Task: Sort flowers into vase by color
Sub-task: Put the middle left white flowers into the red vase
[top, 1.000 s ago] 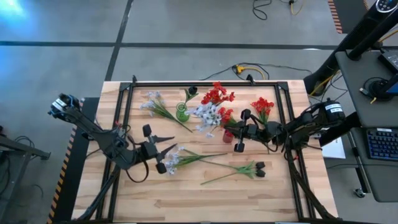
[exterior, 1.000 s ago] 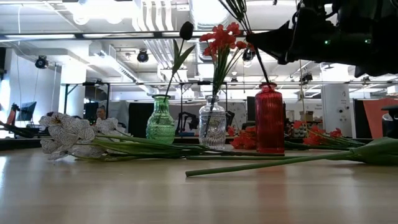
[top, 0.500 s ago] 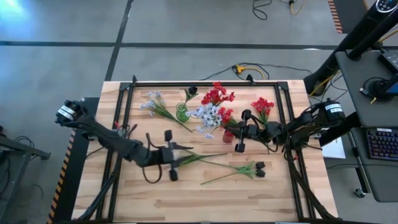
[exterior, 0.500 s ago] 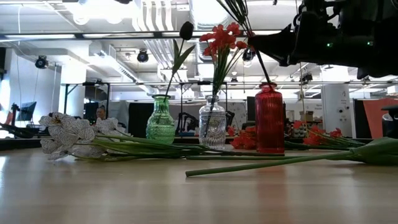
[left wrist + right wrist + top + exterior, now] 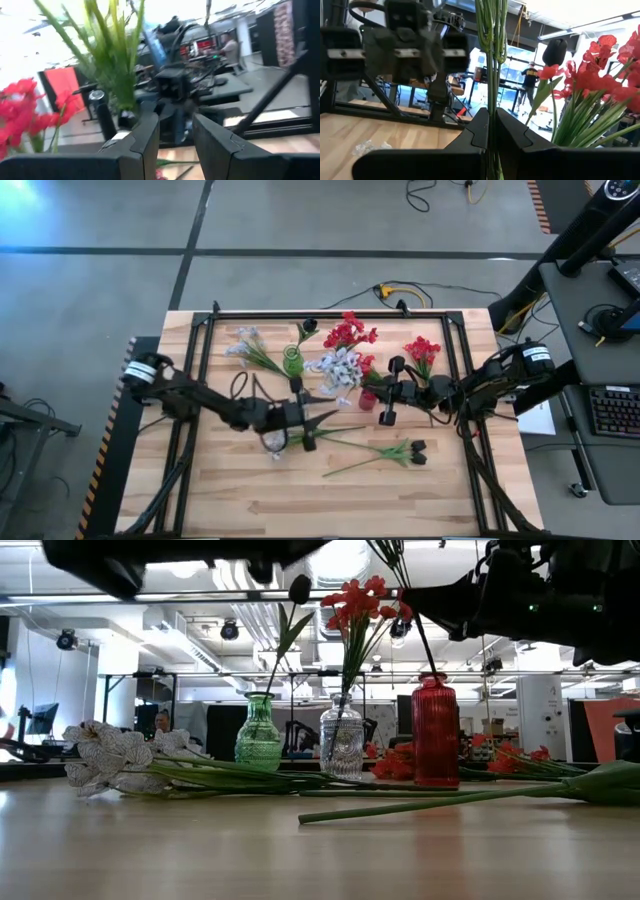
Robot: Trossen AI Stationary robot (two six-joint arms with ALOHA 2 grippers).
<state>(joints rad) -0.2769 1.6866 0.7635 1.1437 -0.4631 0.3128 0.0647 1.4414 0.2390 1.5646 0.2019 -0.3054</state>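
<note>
My right gripper (image 5: 372, 387) is shut on a pale blue-white spray (image 5: 340, 365) above the red vase (image 5: 433, 730). The green vase (image 5: 258, 735) holds a dark-bud stem (image 5: 299, 588). Red blossoms (image 5: 358, 602) stand in the clear vase (image 5: 342, 737). My left gripper (image 5: 325, 408) hovers open left of the vases, above another pale spray (image 5: 275, 442) that lies flat on the table. Also flat on the table are a dark-bud spray (image 5: 415, 448), a red spray (image 5: 422, 350) and a third pale spray (image 5: 245, 345). My right gripper pinches the pale spray's green stems (image 5: 492, 55) between its two fingers, well below the blossoms. It comes about level from the table's right, its fingers across the stems. The spray is tilted, and its lower end (image 5: 427, 660) reaches the red vase's mouth.
A black frame (image 5: 330, 315) runs around the tabletop. The near part of the wooden table (image 5: 300, 500) is bare. The three vases stand close together at the middle. A desk with a keyboard (image 5: 610, 410) stands off the table's right.
My left arm has swung toward the table's right, from over the blossoms of the pale spray lying on the table to a spot close to the vases, and its gripper has stayed open. That spray has stayed on the table.
</note>
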